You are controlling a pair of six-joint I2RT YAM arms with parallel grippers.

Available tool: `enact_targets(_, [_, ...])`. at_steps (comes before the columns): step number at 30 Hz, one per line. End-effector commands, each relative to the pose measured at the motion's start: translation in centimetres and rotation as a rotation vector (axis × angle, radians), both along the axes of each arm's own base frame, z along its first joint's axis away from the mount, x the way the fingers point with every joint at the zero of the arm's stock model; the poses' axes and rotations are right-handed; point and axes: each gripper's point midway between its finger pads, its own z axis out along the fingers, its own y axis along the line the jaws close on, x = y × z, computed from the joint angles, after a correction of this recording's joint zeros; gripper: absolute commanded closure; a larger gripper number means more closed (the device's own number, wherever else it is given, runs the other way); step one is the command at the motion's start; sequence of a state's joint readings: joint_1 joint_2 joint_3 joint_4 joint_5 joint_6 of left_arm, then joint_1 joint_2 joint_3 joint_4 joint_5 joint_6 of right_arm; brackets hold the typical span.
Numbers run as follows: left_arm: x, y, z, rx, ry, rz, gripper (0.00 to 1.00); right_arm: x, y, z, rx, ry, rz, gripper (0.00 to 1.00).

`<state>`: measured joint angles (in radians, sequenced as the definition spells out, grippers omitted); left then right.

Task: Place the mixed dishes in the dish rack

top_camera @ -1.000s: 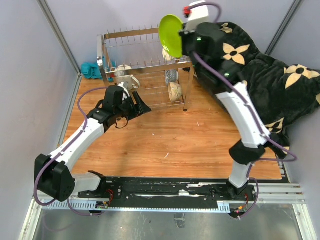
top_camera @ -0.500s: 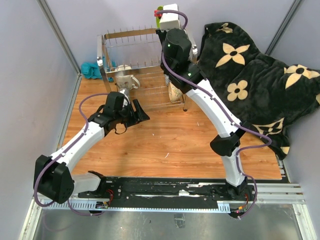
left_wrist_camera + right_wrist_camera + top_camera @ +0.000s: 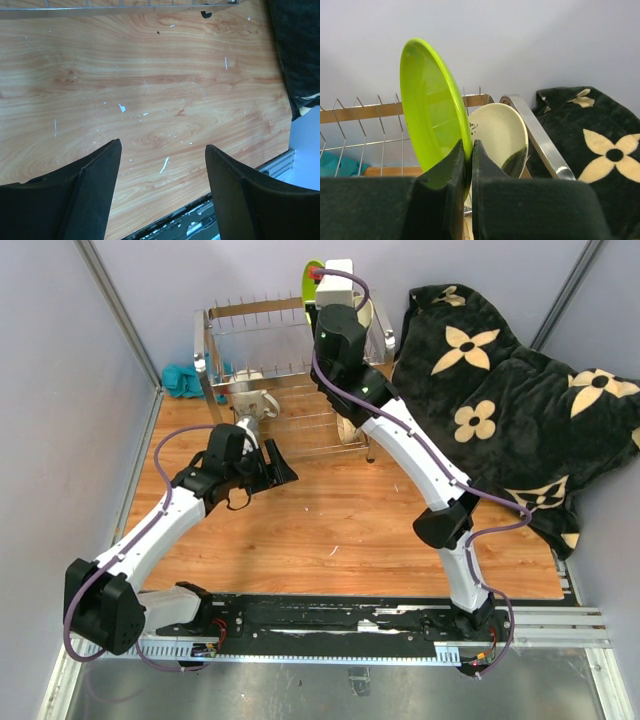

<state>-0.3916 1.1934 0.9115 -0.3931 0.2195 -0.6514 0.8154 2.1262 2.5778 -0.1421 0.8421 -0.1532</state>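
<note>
My right gripper [image 3: 471,150] is shut on the rim of the lime-green plate [image 3: 430,105], holding it on edge over the top tier of the chrome dish rack [image 3: 250,350]. The plate's green edge also shows in the top view [image 3: 311,278]. The cream plate with black patch [image 3: 500,135] stands in the rack just behind it. A white mug [image 3: 255,403] sits on the lower tier at the left. A bowl [image 3: 347,430] on the lower tier is mostly hidden by the arm. My left gripper [image 3: 162,150] is open and empty above the wooden table [image 3: 150,90].
A black blanket with cream flowers [image 3: 500,390] lies at the back right. A teal cloth [image 3: 183,380] lies left of the rack. Grey walls close in the back and the left side.
My right arm has moved a little left and down with the lime-green plate, still above the rack's top tier. The left arm has barely moved.
</note>
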Motion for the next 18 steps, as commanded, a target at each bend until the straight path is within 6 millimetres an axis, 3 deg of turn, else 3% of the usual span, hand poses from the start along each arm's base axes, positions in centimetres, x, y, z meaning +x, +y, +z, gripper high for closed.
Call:
enact_targets(1, [-0.3,0.6,0.5,0.02,-0.032,-0.013,0.27,-0.1,0.4,0.2,0.084,-0.019,-0.016,1.0])
enact_targets(18, [-0.6,1.5,0.2,0.054,-0.042,-0.038,0.25,1.6,0.3,-3.1,0.018,0.003,-0.138,0.99])
